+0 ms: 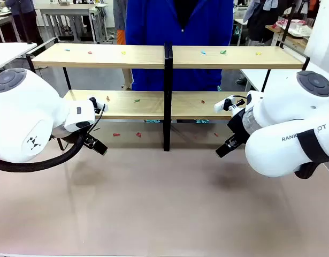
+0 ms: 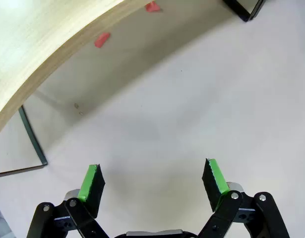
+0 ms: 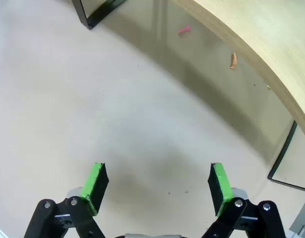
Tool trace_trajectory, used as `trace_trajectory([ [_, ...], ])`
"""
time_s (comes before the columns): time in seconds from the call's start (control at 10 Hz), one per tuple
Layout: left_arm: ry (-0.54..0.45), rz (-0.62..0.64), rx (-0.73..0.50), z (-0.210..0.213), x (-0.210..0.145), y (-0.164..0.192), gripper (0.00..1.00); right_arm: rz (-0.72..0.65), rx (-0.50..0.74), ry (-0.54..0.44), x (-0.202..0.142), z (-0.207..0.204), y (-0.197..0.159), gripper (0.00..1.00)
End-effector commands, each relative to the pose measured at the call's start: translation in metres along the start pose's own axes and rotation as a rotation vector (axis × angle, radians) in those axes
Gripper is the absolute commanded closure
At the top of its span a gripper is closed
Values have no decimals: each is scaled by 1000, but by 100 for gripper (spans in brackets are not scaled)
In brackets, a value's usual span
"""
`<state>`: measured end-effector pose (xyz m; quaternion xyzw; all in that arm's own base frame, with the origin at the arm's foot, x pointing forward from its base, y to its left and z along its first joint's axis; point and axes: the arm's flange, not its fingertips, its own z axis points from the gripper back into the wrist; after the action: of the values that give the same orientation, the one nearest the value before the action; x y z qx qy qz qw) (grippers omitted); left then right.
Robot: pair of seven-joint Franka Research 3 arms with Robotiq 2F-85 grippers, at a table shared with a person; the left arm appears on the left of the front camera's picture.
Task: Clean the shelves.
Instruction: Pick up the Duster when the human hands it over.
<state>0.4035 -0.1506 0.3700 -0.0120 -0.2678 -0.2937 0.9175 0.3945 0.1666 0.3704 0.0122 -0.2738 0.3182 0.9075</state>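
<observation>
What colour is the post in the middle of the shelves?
Black. The central post shows best in the front view.

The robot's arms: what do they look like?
Both are rounded white shells with grey caps. The left arm carries a black cable; the right arm a black band and lettering. The left gripper and right gripper are black with green pads.

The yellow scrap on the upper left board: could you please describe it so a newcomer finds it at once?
Find the shelves, the wide two-tier wooden rack, and take the upper board left of the central black post. Three small scraps lie in a row there; the yellow scrap is the one nearest the post, right of a red scrap and a bluish scrap.
</observation>
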Motion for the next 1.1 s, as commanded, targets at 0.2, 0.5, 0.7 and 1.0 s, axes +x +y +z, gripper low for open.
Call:
trace_trajectory([
  [0.2,0,0,0,0,0,0,0,0,0,0,0,0,0,0],
  [0.5,0,0,0,0,0,0,0,0,0,0,0,0,0,0],
  [0.7,0,0,0,0,0,0,0,0,0,0,0,0,0,0],
  [1.0,0,0,0,0,0,0,0,0,0,0,0,0,0,0],
])
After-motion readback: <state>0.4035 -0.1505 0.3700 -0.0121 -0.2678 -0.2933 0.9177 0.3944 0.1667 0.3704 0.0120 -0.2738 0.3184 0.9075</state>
